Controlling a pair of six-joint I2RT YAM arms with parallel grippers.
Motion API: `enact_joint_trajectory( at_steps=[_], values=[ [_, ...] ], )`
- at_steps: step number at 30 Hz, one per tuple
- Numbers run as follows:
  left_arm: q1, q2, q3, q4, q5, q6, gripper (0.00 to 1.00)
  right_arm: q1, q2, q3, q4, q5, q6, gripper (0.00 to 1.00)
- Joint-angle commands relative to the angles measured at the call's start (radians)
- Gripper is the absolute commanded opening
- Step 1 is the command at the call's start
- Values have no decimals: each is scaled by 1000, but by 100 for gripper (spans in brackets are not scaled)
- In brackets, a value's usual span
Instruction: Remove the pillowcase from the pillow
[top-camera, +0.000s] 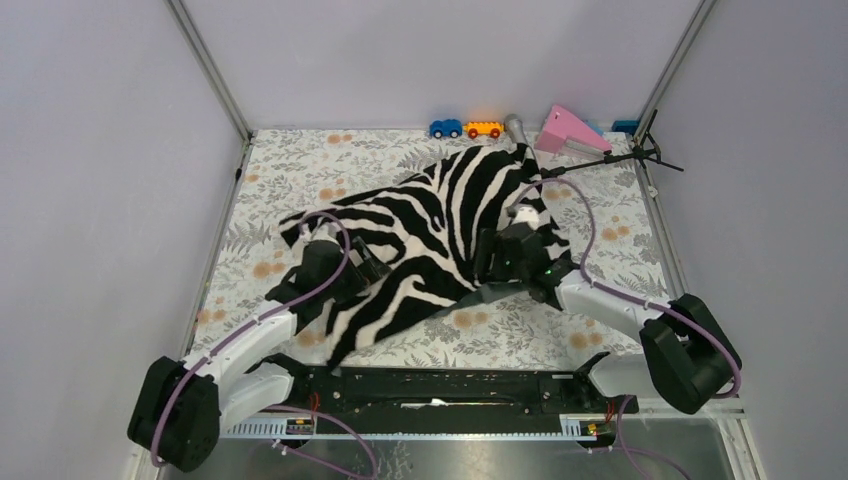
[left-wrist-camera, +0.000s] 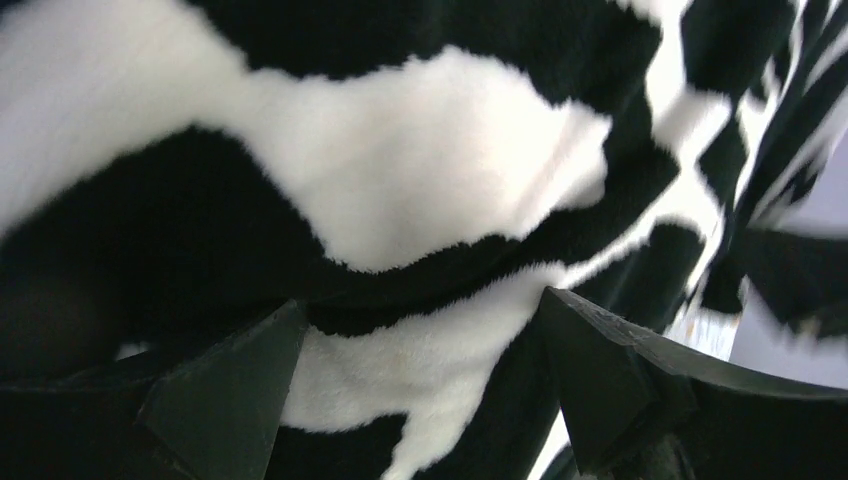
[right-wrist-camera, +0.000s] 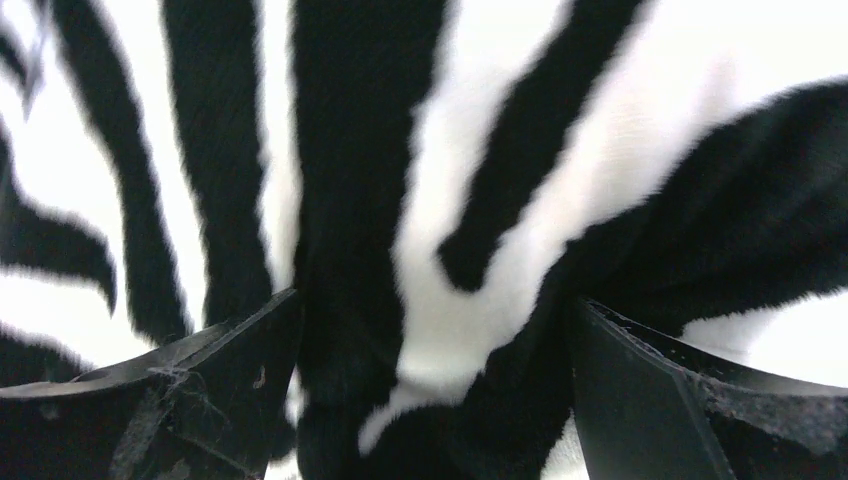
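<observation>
Checking both wrist views, I saw the pillowcase (top-camera: 430, 225) lying zebra-side up across the surface (top-camera: 300, 165), pillow hidden. Left end effector (left-wrist-camera: 420, 335) and right end effector (right-wrist-camera: 435, 320) were spread wide against the fabric, placed, I judged, to pinch opposite sides.

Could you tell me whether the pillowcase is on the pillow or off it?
Seemingly on: the zebra pillowcase lies bulky across the table, no pillow showing outside it; cannot confirm.
</observation>
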Motion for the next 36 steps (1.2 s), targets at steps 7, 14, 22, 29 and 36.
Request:
enact_joint_trajectory(
  at_steps=[7, 14, 22, 29, 36],
  values=[
    [171, 33, 103, 19, -276, -16, 99, 331, -108, -142, 160, -146, -39, 100],
    [104, -65, 204, -92, -272, 32, 99, 311, -239, -77, -56, 242, -126, 100],
    [-341, -40, 364, -202, -325, 27, 98, 27, -319, -109, -129, 210, -28, 99],
    [-527, 49, 294, -77, -109, 80, 97, 7, -158, -71, -102, 72, -46, 100],
    [-282, 77, -22, 114, 69, -34, 99, 35, -16, -49, -3, -267, -52, 99]
  ],
)
